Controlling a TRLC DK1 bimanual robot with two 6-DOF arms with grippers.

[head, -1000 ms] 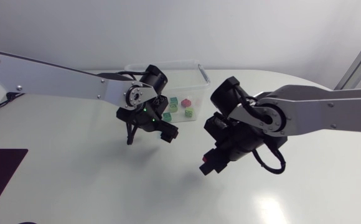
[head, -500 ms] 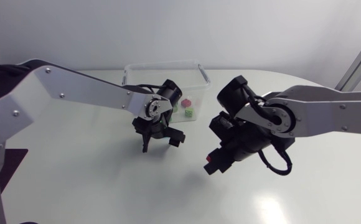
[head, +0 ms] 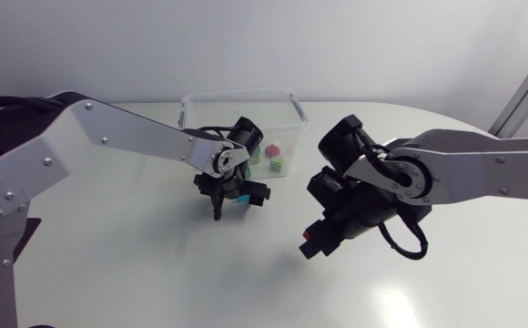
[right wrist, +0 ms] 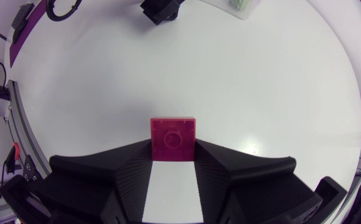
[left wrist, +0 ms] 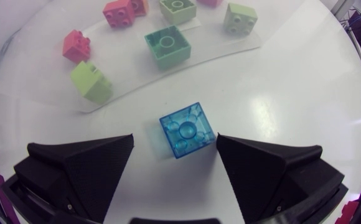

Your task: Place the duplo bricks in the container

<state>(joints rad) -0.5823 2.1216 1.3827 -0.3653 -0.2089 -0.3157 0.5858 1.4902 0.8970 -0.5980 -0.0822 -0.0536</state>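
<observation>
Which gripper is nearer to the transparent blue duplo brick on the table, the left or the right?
Left. The left gripper hangs right over the blue brick, its jaws open on either side of it. The right gripper is well apart, shut on a red brick.

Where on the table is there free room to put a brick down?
Free: the near part of the table, in front of the left end effector and the right end effector. Crowded: the container with its bricks, and the blue brick just outside it.
</observation>
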